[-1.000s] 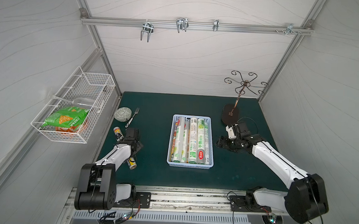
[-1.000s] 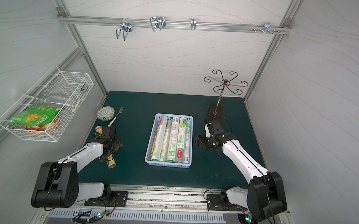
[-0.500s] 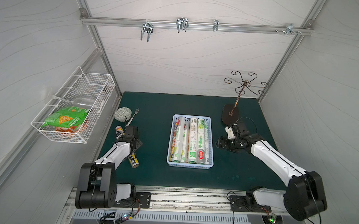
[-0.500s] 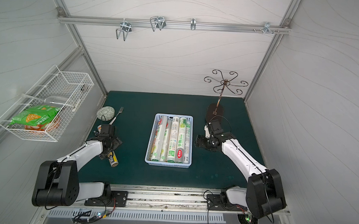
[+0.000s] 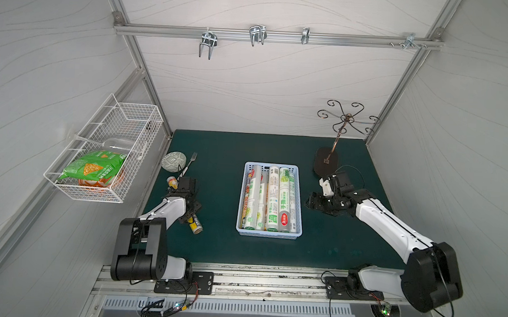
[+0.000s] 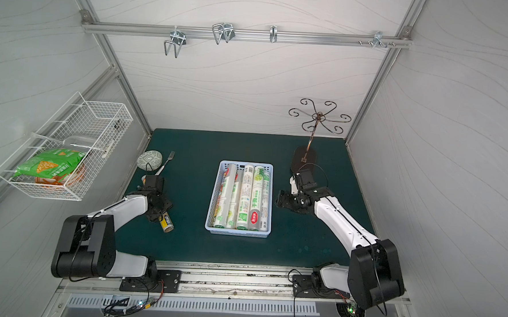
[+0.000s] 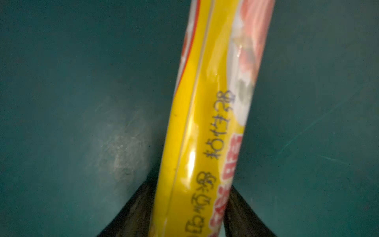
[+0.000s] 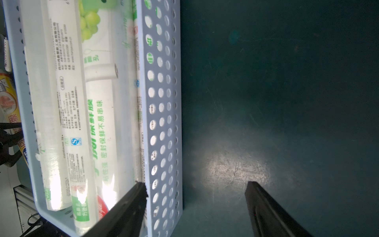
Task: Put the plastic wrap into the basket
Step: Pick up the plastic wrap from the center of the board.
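Observation:
A yellow-orange plastic wrap roll lies on the green mat at the left. My left gripper is over its middle. In the left wrist view the roll runs between the two black fingers, which are still closing on it. The light-blue basket in the middle holds several rolls. My right gripper stands open beside the basket's right wall, holding nothing.
A white wire basket with a green snack bag hangs on the left wall. A round grey-green object and a fork lie at the back left. A dark metal hook stand rises behind the right arm.
My left gripper's jaws are closing from wide open onto the yellow roll, which has shifted slightly. The right arm has hardly moved.

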